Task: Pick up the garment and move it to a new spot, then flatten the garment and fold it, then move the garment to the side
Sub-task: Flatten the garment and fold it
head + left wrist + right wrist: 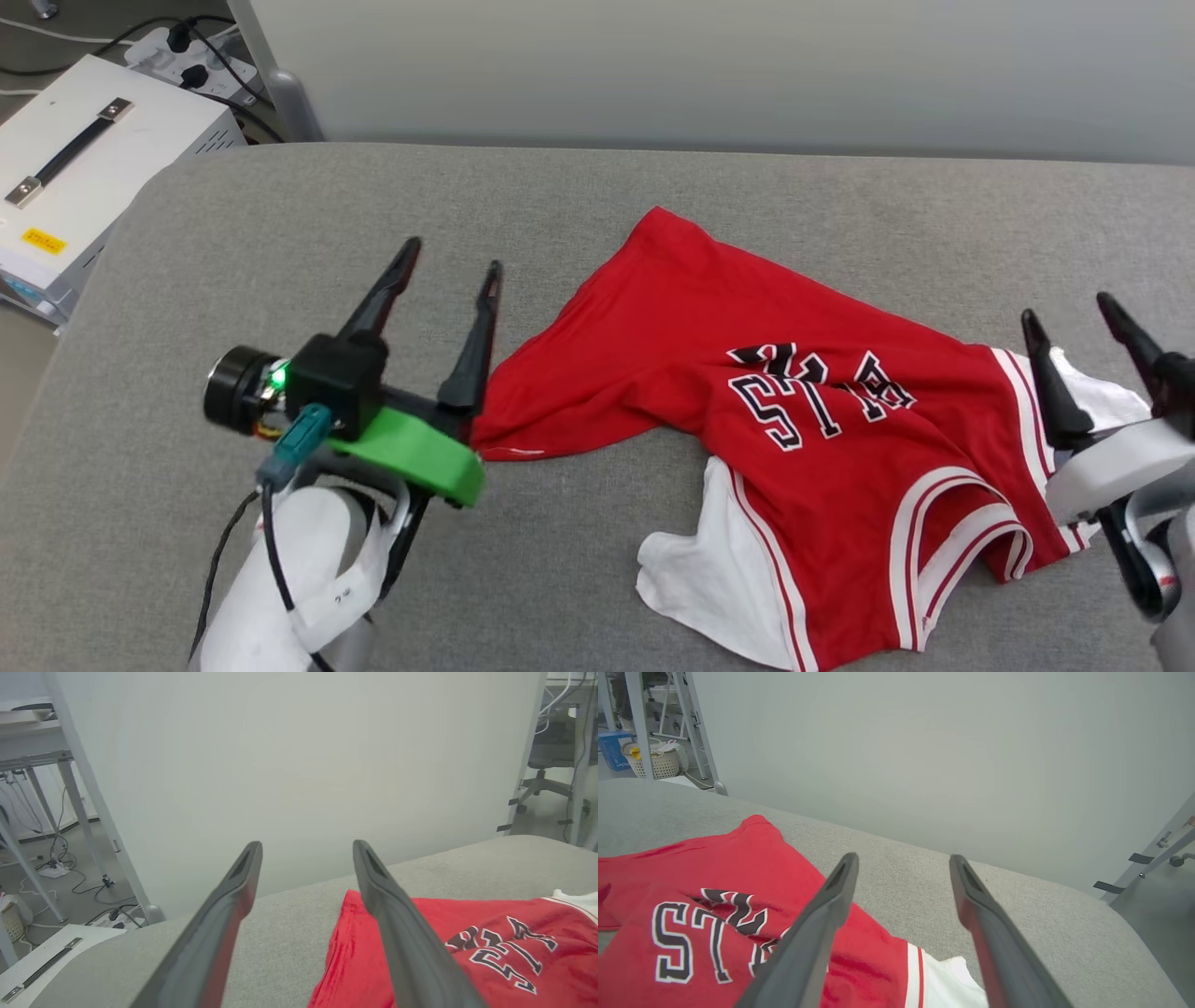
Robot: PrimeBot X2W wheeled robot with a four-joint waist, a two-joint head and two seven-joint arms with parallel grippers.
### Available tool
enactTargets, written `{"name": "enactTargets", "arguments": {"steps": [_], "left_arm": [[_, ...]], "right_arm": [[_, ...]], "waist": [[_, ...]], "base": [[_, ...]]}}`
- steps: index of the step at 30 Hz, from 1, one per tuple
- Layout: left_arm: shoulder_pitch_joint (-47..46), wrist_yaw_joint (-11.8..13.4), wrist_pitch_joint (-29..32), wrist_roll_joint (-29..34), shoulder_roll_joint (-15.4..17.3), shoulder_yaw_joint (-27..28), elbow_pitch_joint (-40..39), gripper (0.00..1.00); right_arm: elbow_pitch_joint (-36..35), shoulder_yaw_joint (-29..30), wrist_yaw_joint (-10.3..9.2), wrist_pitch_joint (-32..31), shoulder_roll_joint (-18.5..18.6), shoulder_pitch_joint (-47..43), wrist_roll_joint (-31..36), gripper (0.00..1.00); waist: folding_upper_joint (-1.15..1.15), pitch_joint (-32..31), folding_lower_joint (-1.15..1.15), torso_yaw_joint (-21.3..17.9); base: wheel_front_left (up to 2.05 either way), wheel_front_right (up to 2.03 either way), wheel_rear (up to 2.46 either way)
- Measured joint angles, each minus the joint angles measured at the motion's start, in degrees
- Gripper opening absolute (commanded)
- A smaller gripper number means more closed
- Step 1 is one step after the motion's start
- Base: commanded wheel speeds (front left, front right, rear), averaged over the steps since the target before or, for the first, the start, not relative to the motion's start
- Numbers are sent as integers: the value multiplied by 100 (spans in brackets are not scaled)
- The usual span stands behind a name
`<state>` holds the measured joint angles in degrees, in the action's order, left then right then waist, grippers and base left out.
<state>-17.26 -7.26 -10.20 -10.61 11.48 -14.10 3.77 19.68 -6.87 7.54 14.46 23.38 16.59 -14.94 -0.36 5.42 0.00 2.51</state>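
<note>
Grey padded surface (233, 280) is meeting a pale wall (747, 75). Garment (672, 355) is lying rumpled right of centre: red, black white-outlined lettering, white sleeves at 3 and 6 o'clock. Left gripper (452, 257) is hovering spread at its 9 o'clock hem; right gripper (1067, 309), spread, over the 3 o'clock sleeve. Right wrist view is catching a basket (651, 763); head view, a white box (84, 159). Bare surface is lying open toward 9 and 12 o'clock.

The head view looks down from above on the cushion (187, 373). Both wrist views sit low near it, facing the wall (303, 765); all three share the jersey (653, 317).
</note>
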Motion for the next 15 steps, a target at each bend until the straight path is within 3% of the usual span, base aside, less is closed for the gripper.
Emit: {"name": "enactTargets", "arguments": {"steps": [7,15], "left_arm": [[-994,-7,1317,-1434,768,-1638,-271,100],[-1959,-7,2941,-2520,1257,-3452,-578,100]], "right_arm": [[-550,176,0,-142,-405,-589,393,100],[-756,224,0,-238,-524,-737,504,100]], "waist": [[0,-16,0,-104],[0,88,0,-216]], "base": [[0,0,0],[0,0,0]]}}
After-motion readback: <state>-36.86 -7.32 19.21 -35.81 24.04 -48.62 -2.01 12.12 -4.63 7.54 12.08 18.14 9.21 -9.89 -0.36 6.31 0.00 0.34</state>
